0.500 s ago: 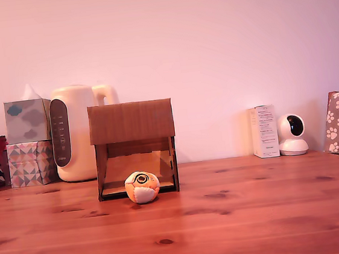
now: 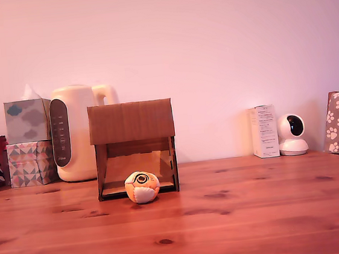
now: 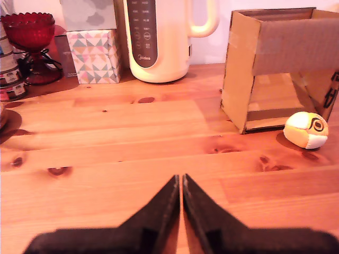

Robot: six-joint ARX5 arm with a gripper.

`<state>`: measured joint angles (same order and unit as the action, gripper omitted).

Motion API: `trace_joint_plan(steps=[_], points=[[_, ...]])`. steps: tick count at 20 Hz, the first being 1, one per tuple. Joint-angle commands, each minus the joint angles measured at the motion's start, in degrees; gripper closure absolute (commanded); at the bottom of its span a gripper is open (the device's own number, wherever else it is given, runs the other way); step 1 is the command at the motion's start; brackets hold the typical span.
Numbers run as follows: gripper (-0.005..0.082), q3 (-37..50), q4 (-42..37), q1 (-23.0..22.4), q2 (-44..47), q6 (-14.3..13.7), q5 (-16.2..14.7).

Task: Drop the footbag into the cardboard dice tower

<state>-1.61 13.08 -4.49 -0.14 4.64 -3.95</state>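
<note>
Pincer (image 3: 182,182) pressed together, empty, low over bare tabletop (image 3: 106,148). Footbag (image 3: 306,129) sits on the tabletop well apart from the pincer, untouched, just in front of the cardboard dice tower (image 3: 275,63) at its open lower front, eye mark showing.

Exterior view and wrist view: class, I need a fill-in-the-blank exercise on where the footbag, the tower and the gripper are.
1. The orange and white sewn footbag lies on the wooden ____.
2. It rests before the open front of the brown ____ dice tower.
3. The black gripper has its fingers ____ and holds nothing.
4. Behind the tower stands a cream electric ____.

Missing words: table; cardboard; closed; kettle
</note>
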Motion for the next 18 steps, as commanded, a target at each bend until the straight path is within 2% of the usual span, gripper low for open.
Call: trace_joint_plan(steps=[1, 4, 6, 10, 13, 15, 18], points=[[0.0791, 1.3, -3.0, 0.0, -0.6, 3.2, -2.8], [0.0791, -0.4, -8.7, -0.1, -0.6, 6.2, -5.8], [0.0791, -2.6, -9.3, -0.1, -0.6, 7.0, -6.7], [0.0791, -7.2, -11.7, -0.6, 1.8, 9.1, -10.5], [0.0791, -9.9, -14.0, -2.6, 8.8, 9.3, -12.5], [0.0791, -10.1, -18.5, -4.7, 14.8, 9.4, -13.7], [0.0791, -10.1, -25.6, -10.2, 25.6, 9.3, -13.8]])
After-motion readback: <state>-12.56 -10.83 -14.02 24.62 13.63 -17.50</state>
